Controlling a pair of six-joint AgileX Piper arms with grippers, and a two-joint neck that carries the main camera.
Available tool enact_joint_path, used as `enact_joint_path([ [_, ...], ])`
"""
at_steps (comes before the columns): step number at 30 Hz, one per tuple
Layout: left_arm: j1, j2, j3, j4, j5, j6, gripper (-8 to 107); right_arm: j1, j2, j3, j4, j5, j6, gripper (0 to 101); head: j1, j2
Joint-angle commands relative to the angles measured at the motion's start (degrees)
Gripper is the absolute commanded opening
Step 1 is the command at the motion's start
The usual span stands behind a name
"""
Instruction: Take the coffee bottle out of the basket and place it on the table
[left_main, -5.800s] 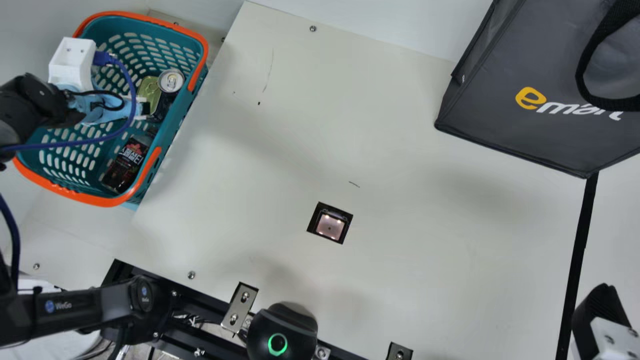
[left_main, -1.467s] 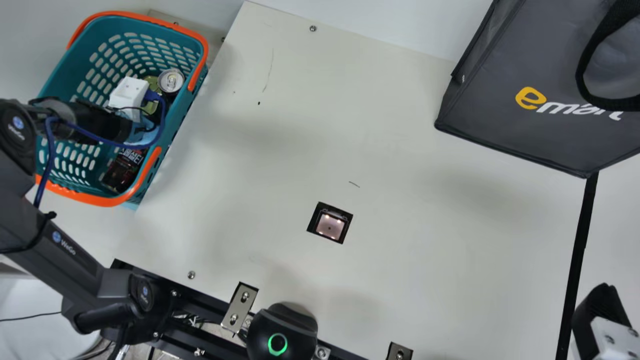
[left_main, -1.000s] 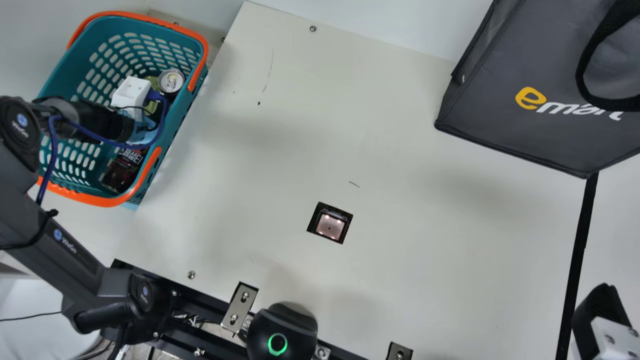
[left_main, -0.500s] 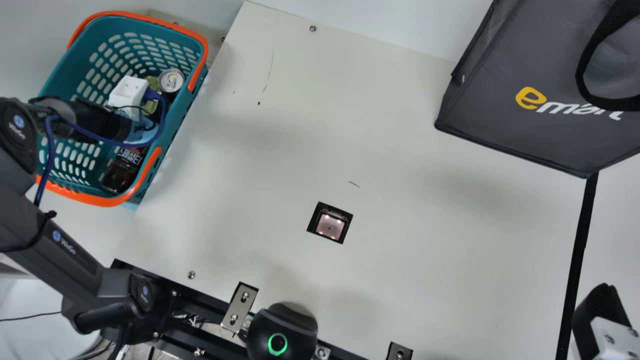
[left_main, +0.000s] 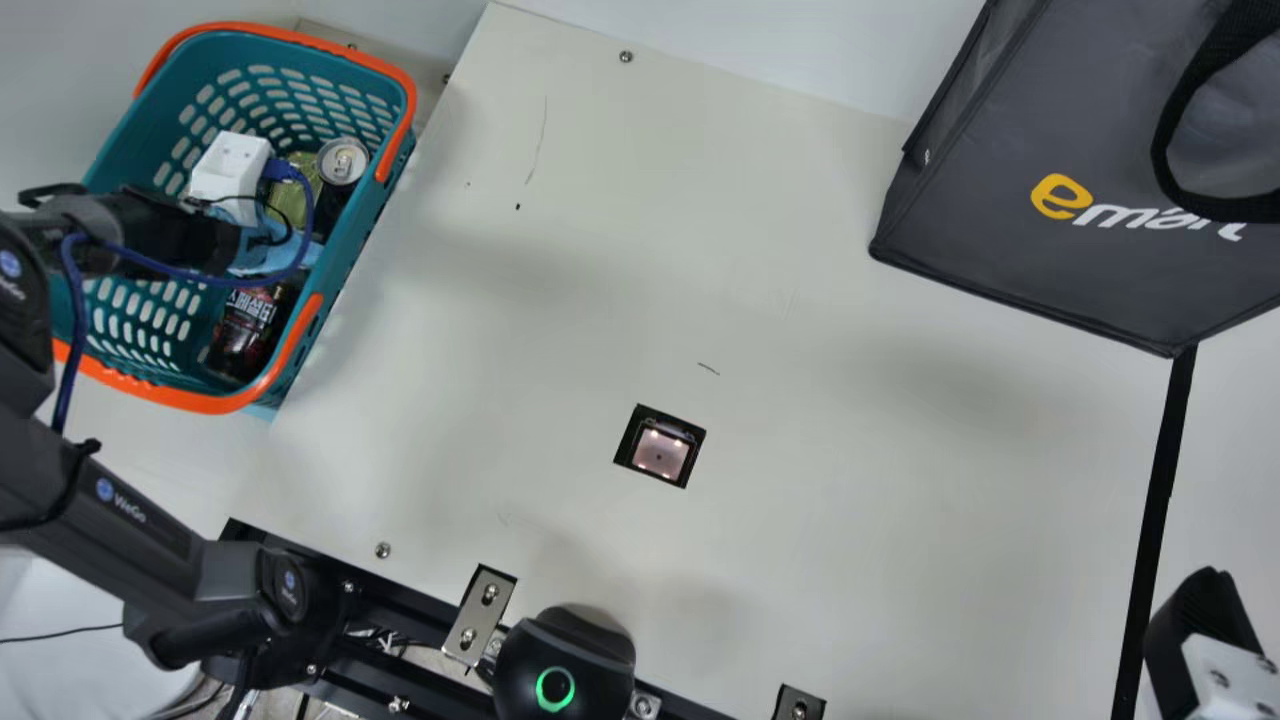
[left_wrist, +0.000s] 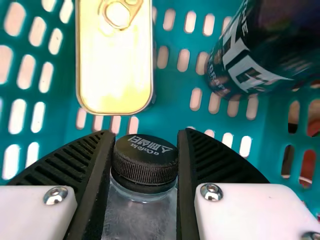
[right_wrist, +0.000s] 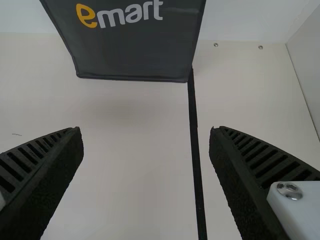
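- Main view: left gripper, one, inside teal basket.
- Coffee bottle, black-capped, in basket, gripped at cap end by left gripper.
- Right gripper, fingers apart, over table.

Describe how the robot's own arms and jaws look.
The left arm is dark grey and black with round blue logos, a blue cable, a white housing and a light-blue wrap. Both arms' jaws are black and ribbed, on white mounts with silver screws.
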Motion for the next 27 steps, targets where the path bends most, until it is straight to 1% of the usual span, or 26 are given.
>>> enact_joint_path([
  [1, 0.28, -0.84, 0.17, 0.64, 0.56, -0.76, 10, 0.00, 0.00, 0.00, 0.00, 0.00, 0.00, 91, -1.48, 0.14],
  [16, 3.22, -9.67, 0.69, 7.44, 7.09, -7.68, 10, 0.00, 0.00, 0.00, 0.00, -0.05, 0.00, 91, -1.48, 0.14],
  [27, 5.50, -16.35, 0.14, 9.77, 12.18, -7.82, 10, 0.00, 0.00, 0.00, 0.00, -0.05, 0.00, 91, -1.48, 0.14],
])
